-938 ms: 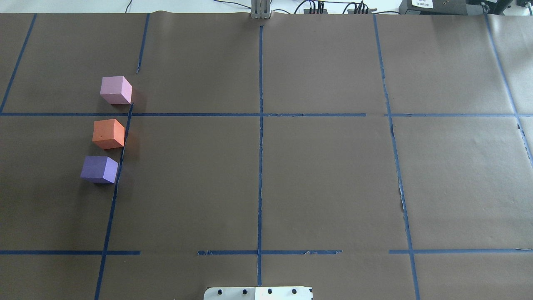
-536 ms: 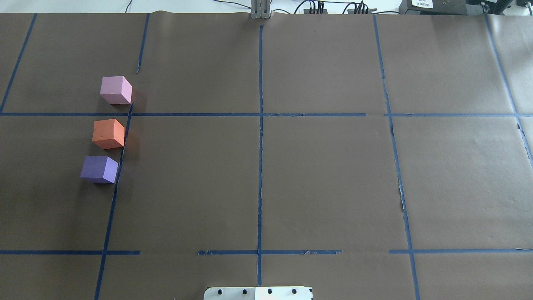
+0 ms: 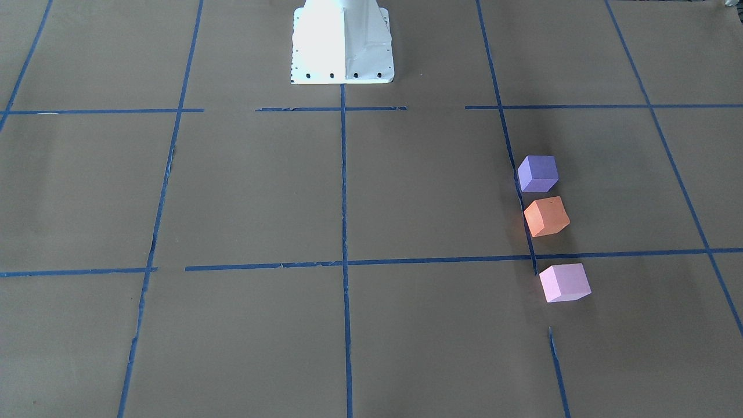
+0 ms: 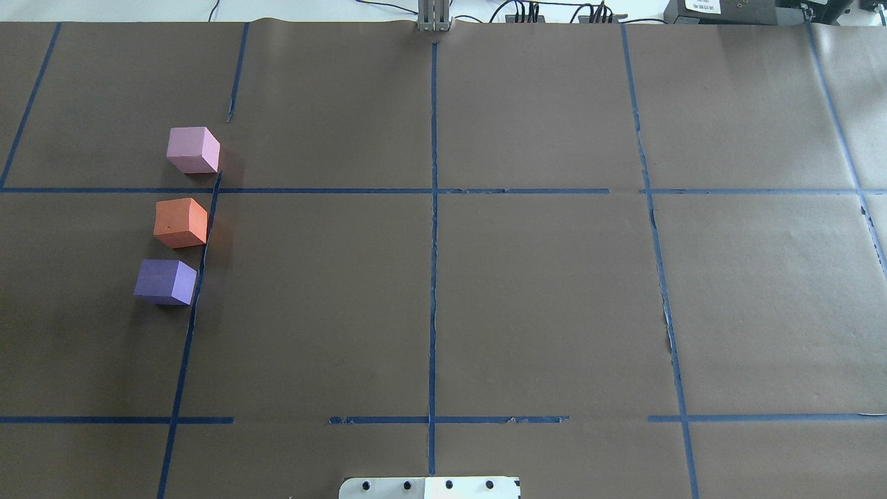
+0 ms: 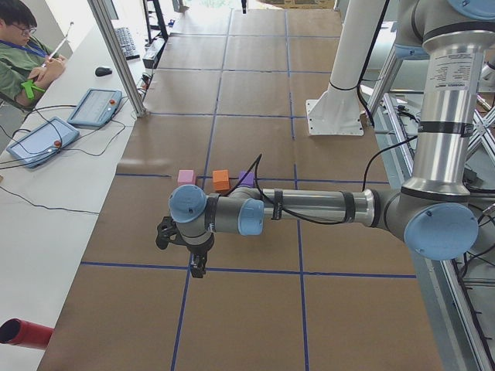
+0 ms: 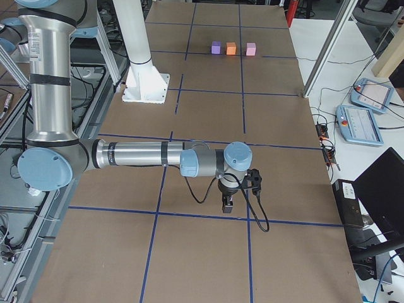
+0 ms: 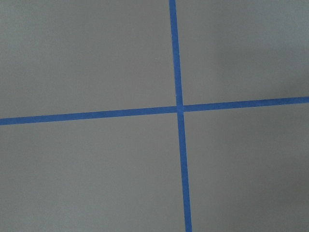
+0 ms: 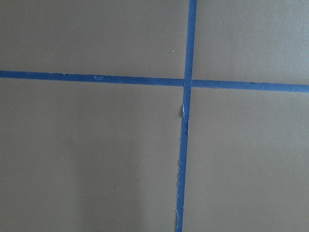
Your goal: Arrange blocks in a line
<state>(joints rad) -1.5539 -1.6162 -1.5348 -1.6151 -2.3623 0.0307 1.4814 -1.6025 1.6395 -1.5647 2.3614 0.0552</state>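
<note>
**Three blocks stood in a row at the tabletop's nine o'clock side**

In the overhead view the orange block (image 4: 181,222) sat in the middle of the row. The light pink block (image 4: 192,150) stood at its twelve o'clock and the dark purple block (image 4: 165,281) at its six o'clock. Narrow gaps parted the three, and none touched another. The row leaned slightly, running along the nine o'clock side of a blue tape line (image 4: 201,270). A crosswise strip of tape passed between the pink and orange blocks. All three rested on the brown paper of the tabletop (image 4: 540,298), towards its nine o'clock edge.

The left claw (image 5: 198,267) pointed down over a tape crossing, well apart from the blocks. It showed only in the left side view, so one cannot tell whether its jaws were spread or pressed together. The right claw (image 6: 228,205) hung likewise above a tape line at the far end of the tabletop. Its jaws' state cannot be told either. Both wrist cameras showed only brown paper and crossed blue tape.
</note>
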